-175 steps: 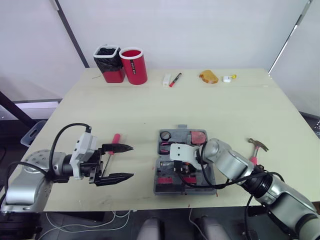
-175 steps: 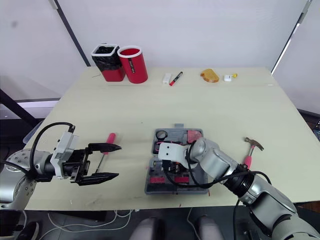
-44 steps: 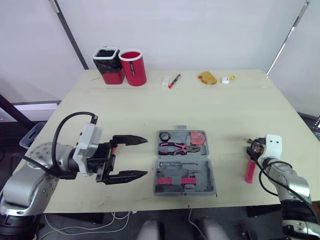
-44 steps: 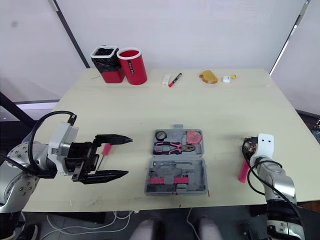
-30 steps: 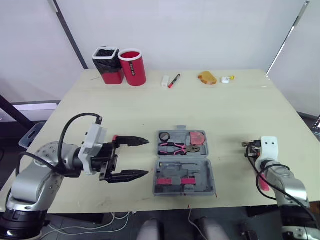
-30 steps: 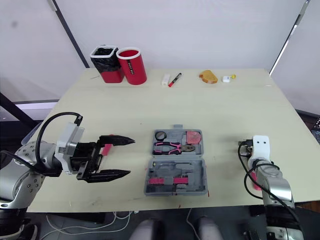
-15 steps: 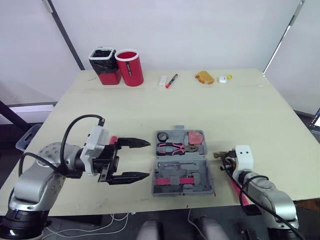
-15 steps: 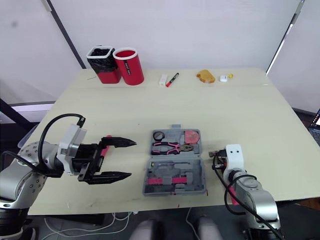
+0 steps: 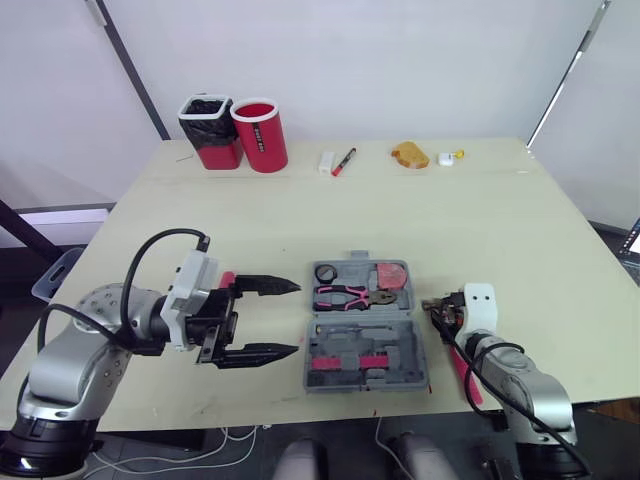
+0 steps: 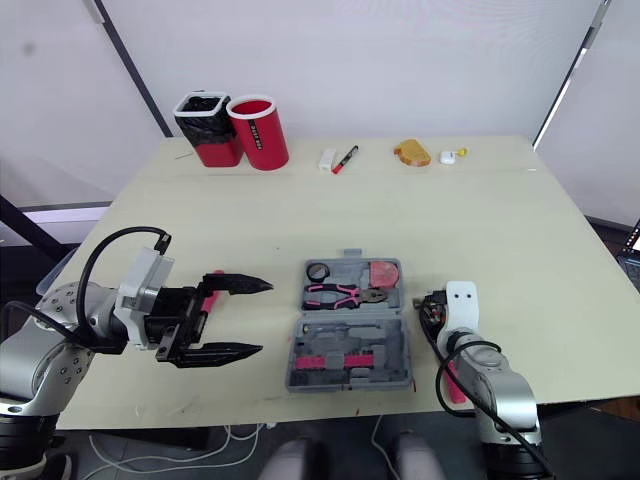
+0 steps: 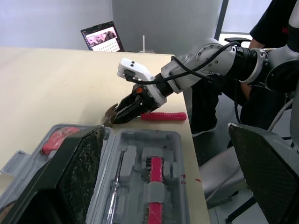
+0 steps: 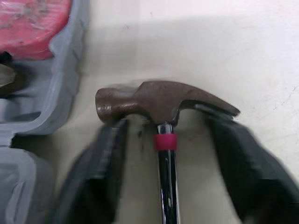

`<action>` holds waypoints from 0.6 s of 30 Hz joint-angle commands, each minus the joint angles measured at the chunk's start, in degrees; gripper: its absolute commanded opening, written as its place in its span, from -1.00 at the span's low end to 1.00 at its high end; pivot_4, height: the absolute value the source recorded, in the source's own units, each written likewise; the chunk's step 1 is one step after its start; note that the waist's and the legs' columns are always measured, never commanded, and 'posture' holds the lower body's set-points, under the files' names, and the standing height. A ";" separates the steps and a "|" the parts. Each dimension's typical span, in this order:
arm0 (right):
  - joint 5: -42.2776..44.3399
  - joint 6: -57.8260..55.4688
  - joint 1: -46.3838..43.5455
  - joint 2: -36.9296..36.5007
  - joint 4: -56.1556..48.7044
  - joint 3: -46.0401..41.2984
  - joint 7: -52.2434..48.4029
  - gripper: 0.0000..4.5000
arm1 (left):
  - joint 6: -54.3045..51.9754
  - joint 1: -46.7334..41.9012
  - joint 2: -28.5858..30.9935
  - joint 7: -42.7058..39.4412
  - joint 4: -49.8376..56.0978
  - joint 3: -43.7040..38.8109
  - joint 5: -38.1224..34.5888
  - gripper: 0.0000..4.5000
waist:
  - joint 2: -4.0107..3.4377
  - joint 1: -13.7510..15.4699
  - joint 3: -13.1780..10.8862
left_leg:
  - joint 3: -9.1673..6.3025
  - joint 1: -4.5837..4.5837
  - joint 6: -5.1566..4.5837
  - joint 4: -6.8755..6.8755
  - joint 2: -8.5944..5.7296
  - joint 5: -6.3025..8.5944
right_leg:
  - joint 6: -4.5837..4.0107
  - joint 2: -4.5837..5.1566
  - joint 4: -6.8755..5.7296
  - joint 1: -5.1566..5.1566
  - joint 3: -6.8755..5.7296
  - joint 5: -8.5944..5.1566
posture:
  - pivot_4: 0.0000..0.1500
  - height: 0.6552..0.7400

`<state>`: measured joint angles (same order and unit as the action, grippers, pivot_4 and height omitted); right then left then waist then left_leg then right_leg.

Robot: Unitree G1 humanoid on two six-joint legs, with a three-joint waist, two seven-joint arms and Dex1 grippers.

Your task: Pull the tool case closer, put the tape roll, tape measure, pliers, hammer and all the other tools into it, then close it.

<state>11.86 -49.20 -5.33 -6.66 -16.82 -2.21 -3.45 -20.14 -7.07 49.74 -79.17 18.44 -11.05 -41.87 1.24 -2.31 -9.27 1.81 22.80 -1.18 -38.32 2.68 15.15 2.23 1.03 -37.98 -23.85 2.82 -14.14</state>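
The grey tool case (image 9: pixel 420 352) lies open near the table's front edge. It holds pink pliers (image 9: pixel 345 294), a red tape measure (image 9: pixel 392 275), a black tape roll (image 9: pixel 327 271) and a screwdriver (image 9: pixel 345 335). The hammer (image 12: pixel 163 105) lies on the table just right of the case, its red handle (image 9: pixel 462 372) pointing toward me. My right gripper (image 9: pixel 437 310) is at the hammer's head, open, its fingers (image 12: pixel 93 177) on either side of the shaft. My left gripper (image 9: pixel 290 318) is open and empty, left of the case. A red-handled screwdriver (image 9: pixel 227 279) lies partly hidden behind it.
At the far edge stand a red cup (image 9: pixel 258 135) and a black-lined bin (image 9: pixel 207 130), with a white item (image 9: pixel 326 162), a red marker (image 9: pixel 344 160), an orange object (image 9: pixel 410 154) and a small white piece (image 9: pixel 445 157). A person (image 11: pixel 275 23) stands beyond the table's right side.
My right gripper has carried the hammer leftward from the table's right edge to beside the case. In the last half second it barely moved. The left gripper stays open where it was.
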 commanded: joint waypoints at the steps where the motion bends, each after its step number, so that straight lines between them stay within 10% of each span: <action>1: 1.14 -2.00 1.16 -3.30 -5.78 -2.11 -1.97 0.90 | 0.57 0.30 0.15 -0.46 1.24 -0.43 -0.28 1.00 | -0.01 0.05 -0.01 | 0.00 0.00 0.00 0.00 0.00 0.00 | 0.00 0.00 0.00 0.00 0.01 0.00 | 1.00 1.00; 10: 10.49 -11.91 3.02 -18.03 -15.26 -7.08 -15.64 0.97 | 0.71 2.08 0.05 0.30 1.83 -1.52 -0.61 1.00 | 0.00 -0.08 -0.01 | 0.01 -0.02 0.00 0.00 0.00 0.00 | 0.02 -0.02 0.00 -0.01 0.02 -0.01 | 1.00 1.00; 18: 9.75 5.73 -8.19 -40.63 0.68 3.08 -45.97 0.97 | 1.40 1.66 -1.42 1.83 1.25 -0.56 0.28 1.00 | -0.01 0.01 -0.08 | 0.16 -0.03 -0.01 -0.03 -0.04 0.00 | 0.07 0.02 0.07 0.02 0.08 -0.04 | 1.00 1.00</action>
<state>23.02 -51.20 -11.06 -44.61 -19.10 -1.74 -41.21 -19.68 -4.89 48.52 -77.75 18.60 -11.05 -41.76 1.23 -2.30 -9.35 2.01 22.78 -1.19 -38.35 2.64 15.16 2.29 1.04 -37.91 -23.83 2.89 -14.17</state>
